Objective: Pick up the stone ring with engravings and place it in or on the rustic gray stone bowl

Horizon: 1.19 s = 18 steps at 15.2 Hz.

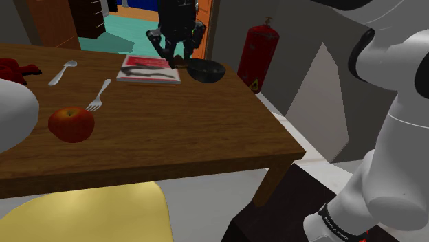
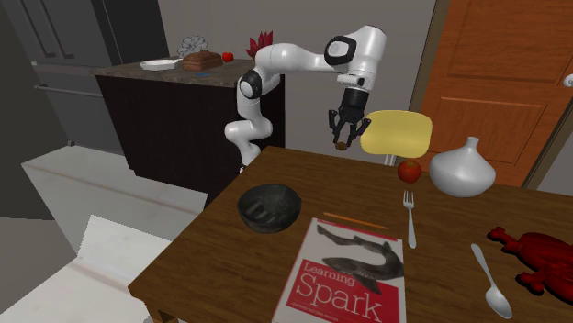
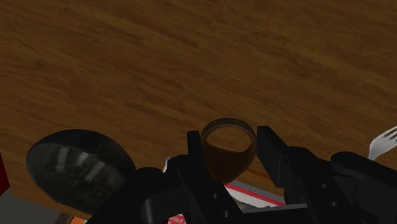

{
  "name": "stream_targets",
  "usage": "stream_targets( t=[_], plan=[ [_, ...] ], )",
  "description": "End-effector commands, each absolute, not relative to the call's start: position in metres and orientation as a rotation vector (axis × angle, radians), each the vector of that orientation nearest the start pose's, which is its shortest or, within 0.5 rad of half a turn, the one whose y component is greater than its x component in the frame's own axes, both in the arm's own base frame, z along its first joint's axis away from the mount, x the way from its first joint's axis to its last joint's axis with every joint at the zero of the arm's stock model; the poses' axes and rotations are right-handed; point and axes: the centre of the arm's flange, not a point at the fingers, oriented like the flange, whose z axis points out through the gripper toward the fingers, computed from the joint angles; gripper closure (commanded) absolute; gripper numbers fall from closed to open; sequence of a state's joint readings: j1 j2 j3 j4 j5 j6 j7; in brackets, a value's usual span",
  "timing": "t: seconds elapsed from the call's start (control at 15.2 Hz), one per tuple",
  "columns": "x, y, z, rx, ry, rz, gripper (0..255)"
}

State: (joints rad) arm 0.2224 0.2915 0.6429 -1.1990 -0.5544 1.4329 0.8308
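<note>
A small brownish ring [image 3: 228,153] with a darker rim sits clasped between the two black fingers of my gripper [image 3: 229,143], which is shut on it. In the second exterior view the gripper [image 2: 342,139] hangs well above the wooden table [image 2: 275,266] with the ring [image 2: 342,145] at its tips. The dark grey stone bowl [image 2: 269,208] stands on the table nearer that view's camera and lower left of the gripper. In the shoulder view the gripper [image 1: 177,49] hovers just left of the bowl [image 1: 206,70]. From the wrist, the bowl [image 3: 76,167] lies off to one side of the fingers.
A red-and-white book [image 2: 349,275] lies beside the bowl. A fork [image 2: 410,220], a spoon [image 2: 488,280], a red apple [image 1: 71,124], a white vase [image 2: 462,170] and a red object [image 2: 537,257] share the table. A yellow chair [image 1: 82,213] and a fire extinguisher [image 1: 258,55] stand nearby.
</note>
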Motion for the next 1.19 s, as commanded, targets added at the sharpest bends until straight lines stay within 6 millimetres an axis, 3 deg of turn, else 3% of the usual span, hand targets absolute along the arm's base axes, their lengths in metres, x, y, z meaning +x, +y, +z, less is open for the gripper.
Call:
stream_targets(
  t=[0.0, 1.12],
  plan=[
    [0.509, 0.354, 0.649, -3.365, 0.102, -0.466, 255],
    [0.634, 0.167, 0.651, -3.365, 0.102, -0.466, 255]
  ],
)
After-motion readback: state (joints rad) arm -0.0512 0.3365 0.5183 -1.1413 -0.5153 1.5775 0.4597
